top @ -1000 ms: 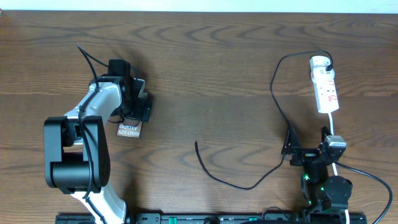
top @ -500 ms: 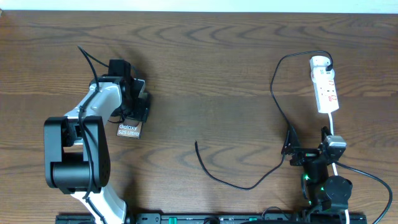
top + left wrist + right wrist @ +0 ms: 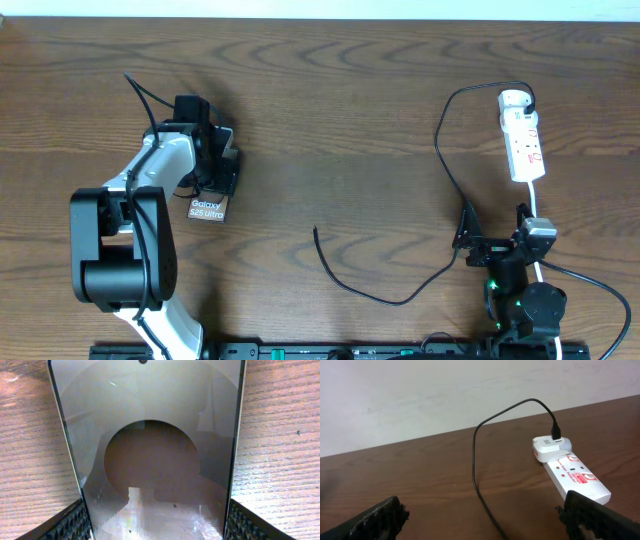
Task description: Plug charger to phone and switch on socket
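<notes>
The phone (image 3: 208, 208) lies flat on the wooden table at the left, its lettered end showing below my left gripper (image 3: 218, 165). In the left wrist view its glossy screen (image 3: 150, 435) fills the space between the ribbed pads (image 3: 70, 525), which sit against both long edges. The charger (image 3: 380, 295) is a thin black cable. Its free tip (image 3: 316, 230) rests mid-table, and the other end runs up to the socket (image 3: 523, 140) at the far right. My right gripper (image 3: 493, 228) is open near the front right, with the cable (image 3: 475, 455) lying on the table between its fingers and the socket (image 3: 575, 475) ahead.
A white adapter (image 3: 547, 445) with the cable's plug sits at the far end of the socket. A white cord (image 3: 537, 200) leads from the socket toward the right arm's base. A pale wall borders the table's far edge.
In the overhead view nothing has visibly moved. Both arms, the phone and the cable lie as before.
</notes>
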Robot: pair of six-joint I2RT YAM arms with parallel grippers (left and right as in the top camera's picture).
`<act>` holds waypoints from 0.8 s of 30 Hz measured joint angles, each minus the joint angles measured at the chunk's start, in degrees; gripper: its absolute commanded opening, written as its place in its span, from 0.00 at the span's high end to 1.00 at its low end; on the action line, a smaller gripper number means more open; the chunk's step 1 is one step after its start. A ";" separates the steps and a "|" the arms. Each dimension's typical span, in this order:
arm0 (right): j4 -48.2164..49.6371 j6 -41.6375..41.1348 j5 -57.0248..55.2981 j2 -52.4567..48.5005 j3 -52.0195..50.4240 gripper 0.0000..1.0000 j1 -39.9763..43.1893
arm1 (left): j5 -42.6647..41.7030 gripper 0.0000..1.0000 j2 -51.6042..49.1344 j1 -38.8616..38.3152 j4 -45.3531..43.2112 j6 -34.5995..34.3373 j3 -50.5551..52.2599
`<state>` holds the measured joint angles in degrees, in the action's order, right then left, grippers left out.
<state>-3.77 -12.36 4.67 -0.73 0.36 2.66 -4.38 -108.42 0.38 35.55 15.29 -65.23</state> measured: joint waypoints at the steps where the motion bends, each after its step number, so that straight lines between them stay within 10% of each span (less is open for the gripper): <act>1: 0.00 0.00 0.00 0.00 0.00 0.01 0.00 | 0.00 0.34 0.00 0.00 -0.02 0.00 0.00; 16: 0.00 0.00 0.00 0.00 0.00 0.01 0.00 | 0.00 0.90 0.00 0.00 -0.02 0.00 0.00; 24: 0.00 0.00 0.00 0.00 0.00 0.01 0.00 | 0.00 0.93 0.00 0.00 -0.02 0.00 0.00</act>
<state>-3.77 -12.36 4.67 -0.73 0.36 2.66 -4.38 -108.42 0.38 35.53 15.29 -65.23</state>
